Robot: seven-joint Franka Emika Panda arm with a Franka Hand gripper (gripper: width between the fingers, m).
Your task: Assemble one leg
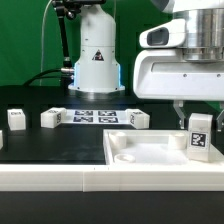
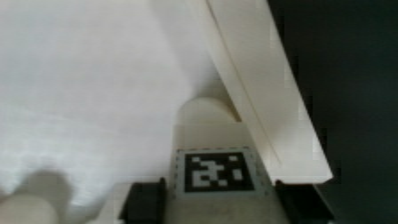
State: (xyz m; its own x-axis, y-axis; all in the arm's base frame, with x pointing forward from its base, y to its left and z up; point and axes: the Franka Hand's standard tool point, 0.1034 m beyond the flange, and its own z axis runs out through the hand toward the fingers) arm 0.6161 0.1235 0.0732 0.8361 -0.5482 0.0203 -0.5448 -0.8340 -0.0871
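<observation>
The leg [image 1: 199, 137] is a small white upright block with a black-and-white tag on its face. My gripper [image 1: 199, 124] is shut on it from above and holds it upright at the right end of the large white panel [image 1: 140, 158], just inside the raised rim. In the wrist view the leg [image 2: 214, 150] sits between my two dark fingers [image 2: 146, 201], with the panel's flat floor [image 2: 89, 90] on one side and its rim [image 2: 267, 90] on the other. Whether the leg's foot touches the panel floor cannot be told.
Four more small white blocks stand on the black table: two [image 1: 16, 118] at the exterior view's left, one [image 1: 52, 118] beside them, one [image 1: 138, 119] behind the panel. The marker board [image 1: 95, 117] lies between them. The robot base [image 1: 95, 60] stands behind.
</observation>
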